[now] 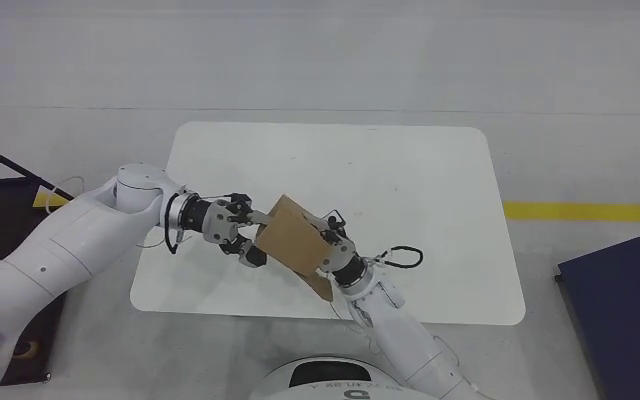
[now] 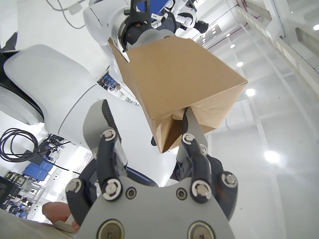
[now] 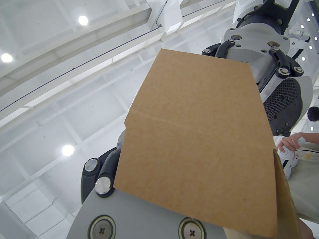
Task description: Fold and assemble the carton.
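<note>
A brown carton (image 1: 293, 240), partly folded into a box shape, is held above the near part of the white table (image 1: 400, 180). My right gripper (image 1: 335, 258) comes up from the near edge and is shut on the carton's right end; the carton (image 3: 197, 135) covers its fingers in the right wrist view. My left gripper (image 1: 243, 238) stands open at the carton's left end. One of its fingers (image 2: 190, 123) presses against the end flap of the carton (image 2: 179, 75), while the other finger (image 2: 109, 118) stands free beside it.
A black cable loop (image 1: 405, 257) lies beside the right arm. The far and right parts of the table are bare. On the floor, a yellow line (image 1: 570, 211) runs to the right and a dark blue mat (image 1: 605, 300) lies at the right edge.
</note>
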You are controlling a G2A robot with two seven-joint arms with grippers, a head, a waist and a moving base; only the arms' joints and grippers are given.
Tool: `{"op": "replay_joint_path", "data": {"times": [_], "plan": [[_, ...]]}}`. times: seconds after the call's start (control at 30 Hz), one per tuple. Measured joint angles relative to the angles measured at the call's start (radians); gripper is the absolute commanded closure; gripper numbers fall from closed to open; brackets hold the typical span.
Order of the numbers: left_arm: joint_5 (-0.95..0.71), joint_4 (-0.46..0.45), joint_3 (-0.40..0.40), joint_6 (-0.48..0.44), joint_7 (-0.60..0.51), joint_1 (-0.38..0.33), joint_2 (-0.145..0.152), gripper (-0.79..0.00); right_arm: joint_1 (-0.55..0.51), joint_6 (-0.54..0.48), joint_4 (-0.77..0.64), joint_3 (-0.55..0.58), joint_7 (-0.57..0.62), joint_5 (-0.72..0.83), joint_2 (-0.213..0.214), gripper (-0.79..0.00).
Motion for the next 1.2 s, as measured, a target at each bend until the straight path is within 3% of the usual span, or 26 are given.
{"op": "replay_joint_path", "data": {"times": [0.1,0.2,0.47,0.7,0.87,1.2], "plan": [[-0.004,-0.004,-0.014,-0.004,-0.004,0.013,-0.003,-0.64,-0.003,-0.002,-0.002,0.001,0.003,0.004,0.0,0.0],[-0.005,-0.006,-0.027,-0.004,-0.001,0.027,-0.005,-0.699,-0.005,-0.006,-0.002,0.002,0.008,0.006,0.001,0.0],[0.005,-0.008,-0.064,0.005,0.008,0.062,-0.005,-0.628,-0.007,-0.01,-0.002,0.006,0.021,0.013,0.002,0.0],[0.007,-0.009,-0.105,0.003,0.012,0.09,-0.004,-0.677,0.003,-0.008,0.005,0.0,0.023,0.015,0.001,0.0],[-0.007,0.008,-0.149,-0.008,0.009,0.109,0.006,-0.779,0.007,-0.015,0.01,-0.001,0.028,0.018,0.0,0.0],[-0.142,0.126,-0.269,-0.025,-0.025,0.181,0.039,-0.785,0.009,-0.024,0.013,0.01,0.024,0.018,0.001,0.0]]}}
